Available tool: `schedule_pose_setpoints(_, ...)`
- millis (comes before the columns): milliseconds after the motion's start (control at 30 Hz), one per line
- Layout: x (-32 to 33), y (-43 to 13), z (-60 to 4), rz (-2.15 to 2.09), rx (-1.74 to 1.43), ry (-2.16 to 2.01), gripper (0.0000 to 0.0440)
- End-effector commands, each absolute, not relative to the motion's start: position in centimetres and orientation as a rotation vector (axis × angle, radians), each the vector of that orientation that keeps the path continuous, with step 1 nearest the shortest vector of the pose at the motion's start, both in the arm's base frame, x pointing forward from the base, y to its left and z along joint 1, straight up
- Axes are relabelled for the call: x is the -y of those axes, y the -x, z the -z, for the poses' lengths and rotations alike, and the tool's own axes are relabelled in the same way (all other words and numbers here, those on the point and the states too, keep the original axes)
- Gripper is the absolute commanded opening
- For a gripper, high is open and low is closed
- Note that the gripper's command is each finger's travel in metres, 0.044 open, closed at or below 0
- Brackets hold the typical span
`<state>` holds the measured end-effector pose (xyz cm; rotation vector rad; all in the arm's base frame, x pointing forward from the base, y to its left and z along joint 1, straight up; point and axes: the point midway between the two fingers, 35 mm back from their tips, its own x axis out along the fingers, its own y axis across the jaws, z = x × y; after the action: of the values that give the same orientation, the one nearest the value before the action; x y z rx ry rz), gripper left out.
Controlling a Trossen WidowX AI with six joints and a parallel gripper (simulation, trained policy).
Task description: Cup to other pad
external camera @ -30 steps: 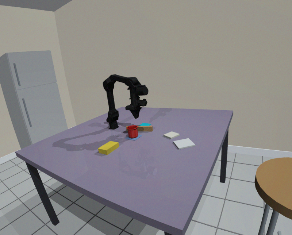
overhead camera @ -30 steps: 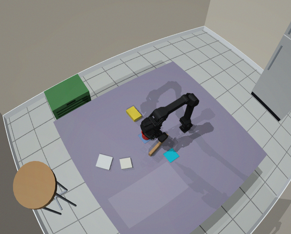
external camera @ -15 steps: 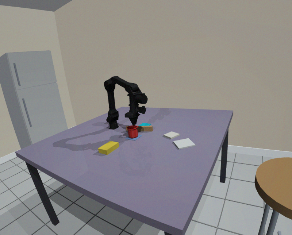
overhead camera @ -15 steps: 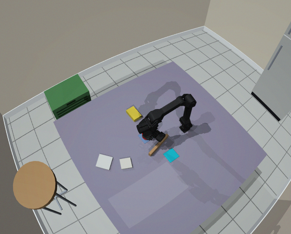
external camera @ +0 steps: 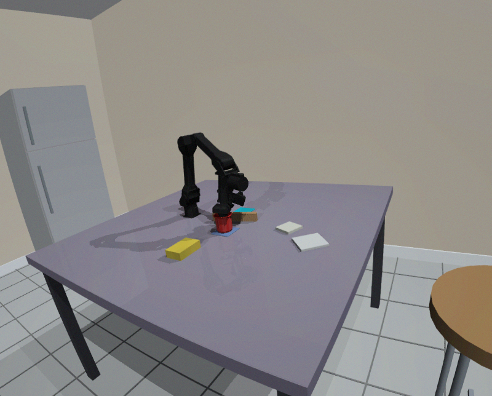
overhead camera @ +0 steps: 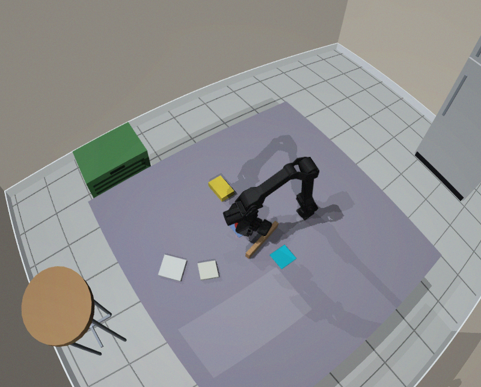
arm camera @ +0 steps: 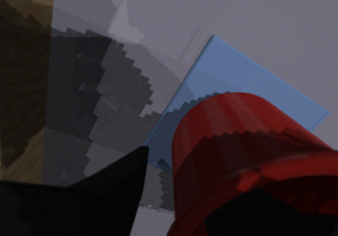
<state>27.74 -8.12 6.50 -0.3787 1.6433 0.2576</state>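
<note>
The red cup stands upright on the blue pad. My gripper points down at the cup's rim, fingers partly open. One finger reaches into the cup's mouth, the other is outside, with a gap between it and the cup's wall in the wrist view. The cup's wall lies between the fingers but is not clamped. The inner fingertip and the marbles are hidden. The cyan pad has nothing on it.
A wooden bar lies between the two pads. A yellow block lies on the other side of the cup. Two pale tiles, one larger and one smaller, lie further off.
</note>
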Motion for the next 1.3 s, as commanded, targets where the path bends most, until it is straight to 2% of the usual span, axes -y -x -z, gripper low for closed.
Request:
schedule_pose_setpoints(0, 8.2, -27.5, -5.4, -0.316, -1.648, 0.416, 0.0058)
schedule_pose_setpoints(67, 8.3, -27.4, -5.2, -0.342, -1.651, 0.436, 0.0011)
schedule_pose_setpoints(100, 8.3, -27.3, -5.2, -0.354, -1.652, 0.446, 0.0000)
schedule_pose_setpoints(1267, 4.1, -27.3, -11.7, -0.595, -1.539, 0.665, 0.0000)
